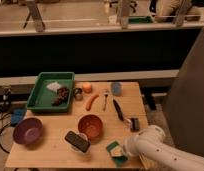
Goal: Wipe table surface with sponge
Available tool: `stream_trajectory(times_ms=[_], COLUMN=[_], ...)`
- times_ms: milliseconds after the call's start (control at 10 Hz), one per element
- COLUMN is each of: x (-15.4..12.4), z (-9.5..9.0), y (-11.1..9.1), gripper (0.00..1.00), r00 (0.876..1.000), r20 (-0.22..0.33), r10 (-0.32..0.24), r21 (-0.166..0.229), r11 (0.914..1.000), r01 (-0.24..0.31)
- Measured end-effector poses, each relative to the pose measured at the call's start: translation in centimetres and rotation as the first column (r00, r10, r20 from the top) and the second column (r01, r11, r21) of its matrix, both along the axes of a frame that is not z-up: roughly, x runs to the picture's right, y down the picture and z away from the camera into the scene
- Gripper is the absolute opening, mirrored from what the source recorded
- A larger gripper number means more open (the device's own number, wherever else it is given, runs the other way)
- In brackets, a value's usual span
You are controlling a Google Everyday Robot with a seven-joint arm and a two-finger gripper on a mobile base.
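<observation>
The sponge (pixel 115 150), teal-green with a pale yellow part, lies flat on the pale-wood table surface (pixel 55 152) near the front edge, right of centre. My gripper (pixel 124 149) is at the sponge's right side, touching it. The white arm (pixel 157 152) comes in low from the lower right, and its wrist hides the gripper's end.
A black block (pixel 77 141) and an orange bowl (pixel 90 126) sit just left of the sponge. There is a purple bowl (pixel 28 131) at front left and a green tray (pixel 50 90) at back left. A carrot (pixel 92 100), fork (pixel 105 99), knife (pixel 117 110) and blue cup (pixel 116 88) lie behind.
</observation>
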State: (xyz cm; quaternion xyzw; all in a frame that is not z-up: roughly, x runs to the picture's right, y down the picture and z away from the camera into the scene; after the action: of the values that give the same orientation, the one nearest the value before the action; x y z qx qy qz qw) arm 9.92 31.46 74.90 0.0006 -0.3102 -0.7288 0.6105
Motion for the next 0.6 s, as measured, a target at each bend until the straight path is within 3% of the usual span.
stream_trajectory(times_ms=[300, 600], x=[0.2, -0.1], z=[3.0, 4.5], y=[-2.5, -4.8], gripper=[0.0, 0.0], r00=[1.0, 1.0], r20=[-0.007, -0.001], r10=[0.012, 0.023], r21=[0.043, 0.09], r11=[0.999, 0.9957], r01=[-0.012, -0.023])
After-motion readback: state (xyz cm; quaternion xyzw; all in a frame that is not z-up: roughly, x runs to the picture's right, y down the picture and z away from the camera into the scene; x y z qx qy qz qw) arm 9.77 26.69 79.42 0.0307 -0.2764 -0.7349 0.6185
